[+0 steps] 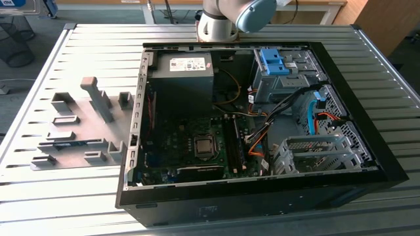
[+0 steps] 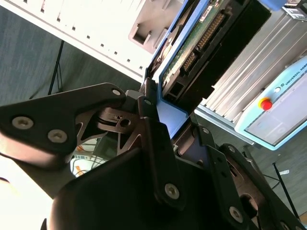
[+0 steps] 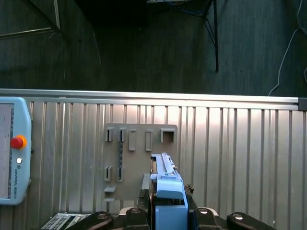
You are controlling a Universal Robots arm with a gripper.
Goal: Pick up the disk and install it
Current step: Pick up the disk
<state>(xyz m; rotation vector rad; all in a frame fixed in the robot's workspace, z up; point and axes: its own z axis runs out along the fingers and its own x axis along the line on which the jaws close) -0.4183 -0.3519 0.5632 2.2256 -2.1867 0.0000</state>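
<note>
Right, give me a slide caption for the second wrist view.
Gripper shut on the disk by its blue caddy, circuit board and connector side showing.

Arm (image 1: 223, 22) beyond the exterior view's upper edge; disk (image 2: 201, 40) partly behind gripper (image 2: 165, 120)

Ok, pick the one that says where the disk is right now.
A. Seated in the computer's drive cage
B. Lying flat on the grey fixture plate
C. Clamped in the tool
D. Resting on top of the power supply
C: in the first wrist view the tool is closed on the disk, gripping it by its blue caddy, with the grey fixture plate lying beyond it on the table.
</note>
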